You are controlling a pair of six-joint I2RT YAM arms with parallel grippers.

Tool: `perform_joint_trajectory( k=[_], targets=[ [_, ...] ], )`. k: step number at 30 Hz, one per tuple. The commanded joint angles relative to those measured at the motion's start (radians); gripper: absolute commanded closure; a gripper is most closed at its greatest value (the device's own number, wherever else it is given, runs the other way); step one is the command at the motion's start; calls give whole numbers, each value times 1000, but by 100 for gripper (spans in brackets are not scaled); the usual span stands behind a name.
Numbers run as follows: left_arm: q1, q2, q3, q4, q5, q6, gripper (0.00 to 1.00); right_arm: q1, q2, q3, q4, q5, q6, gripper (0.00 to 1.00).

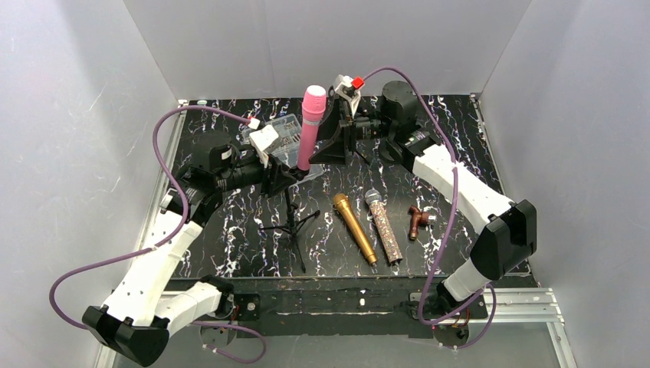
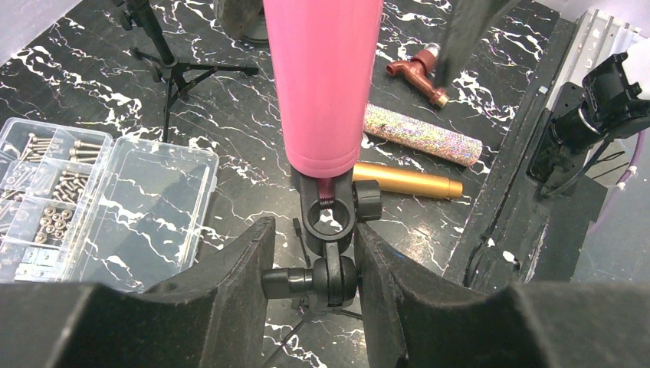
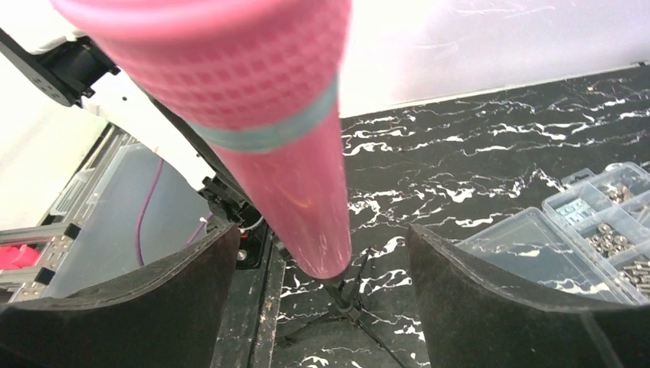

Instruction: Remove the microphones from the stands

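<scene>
Presently: pink tapered plastic microphone [image 1: 310, 126] seated in clip of black metal tripod stand [image 1: 290, 218], mid-table. Left gripper [image 2: 313, 230] clamped on stand joint. Right gripper [image 3: 322, 230] wide apart, straddling microphone body. Judged step: pre-grasp. Next: close right jaws, draw microphone up out of clip.

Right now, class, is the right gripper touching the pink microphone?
Apart: the right wrist view shows clear gaps between the pink microphone and both fingers of the right gripper.

An open clear box [image 1: 280, 132] of screws sits on the black marbled worktop [image 1: 230, 230], just beyond the left end effector [image 1: 295, 172]. Right of that end effector and nearer, a gold microphone [image 1: 354, 228], a glittery microphone [image 1: 383, 228] and a brown tap-shaped fitting [image 1: 418, 221] lie side by side.
</scene>
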Motion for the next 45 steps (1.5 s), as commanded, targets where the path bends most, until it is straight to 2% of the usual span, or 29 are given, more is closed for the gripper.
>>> perform_joint_trajectory(
  k=[1,6,12,18,25,32,33,38,42,45],
  targets=[
    [-13,-12,-11,14,37,-22,100,14,4,31,213,-56,123,13],
    [-20,0,-5,13,26,-22,100,18,32,-9,462,-65,320,14],
    [-24,9,12,14,24,-30,100,22,70,-9,542,-51,377,16],
    [-24,7,9,18,23,-39,100,24,94,-4,575,-48,401,29],
    [-24,10,0,29,25,-49,100,24,93,-20,575,-52,391,53],
    [-24,-3,-24,29,28,-61,100,24,75,-14,556,-72,363,95],
    [-24,-5,-26,24,35,-62,100,24,70,-7,532,-82,348,99],
    [-24,-16,-35,-2,52,-35,100,8,36,45,334,-66,221,99],
    [-24,-17,-40,-7,-74,-22,100,20,-12,118,-44,166,-5,99],
    [-24,-11,-48,0,-130,-10,100,35,-37,154,-188,339,-14,99]
  ],
)
